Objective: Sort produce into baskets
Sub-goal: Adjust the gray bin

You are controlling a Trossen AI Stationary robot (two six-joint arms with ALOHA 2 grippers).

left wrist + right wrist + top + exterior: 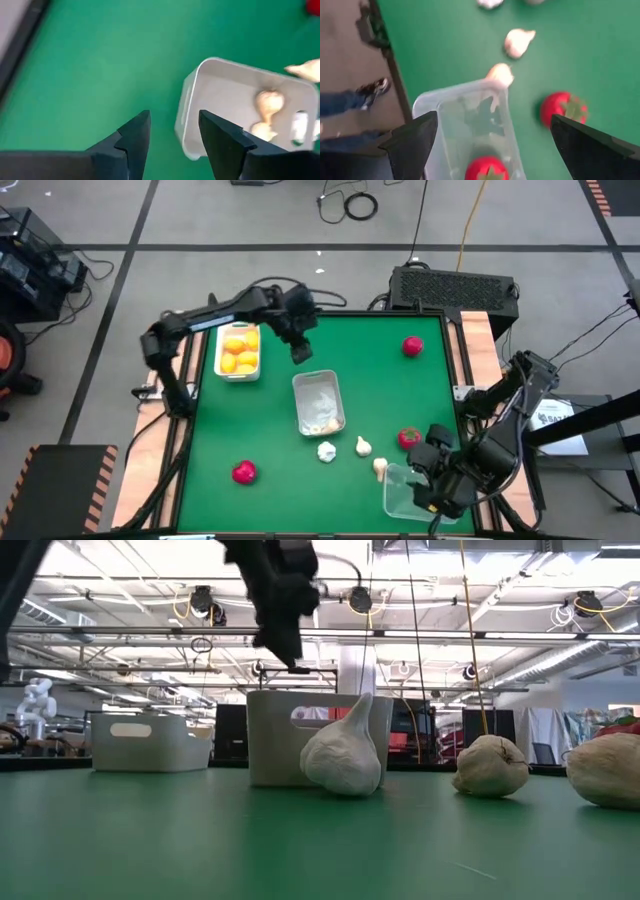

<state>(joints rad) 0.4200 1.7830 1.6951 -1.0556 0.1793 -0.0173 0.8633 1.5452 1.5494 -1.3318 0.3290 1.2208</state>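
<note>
Garlic bulbs (326, 451) | left loose on table (270, 430) beside white basket (318, 402) for sorting | left end effector (300, 352) released, empty | right end effector (432, 480) spread wide over clear basket (405, 492)

High view looks straight down on the green worktop (250, 430); low view skims level along it. Both, plus the left wrist view, share the middle white basket (318, 402).

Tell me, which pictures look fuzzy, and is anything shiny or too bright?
Left wrist view: the white basket and garlic inside look soft and smeared. Right wrist view: the clear basket and tomato are blurry. Low view: ceiling lights glare; nearest garlic bulb is fairly sharp.
</note>
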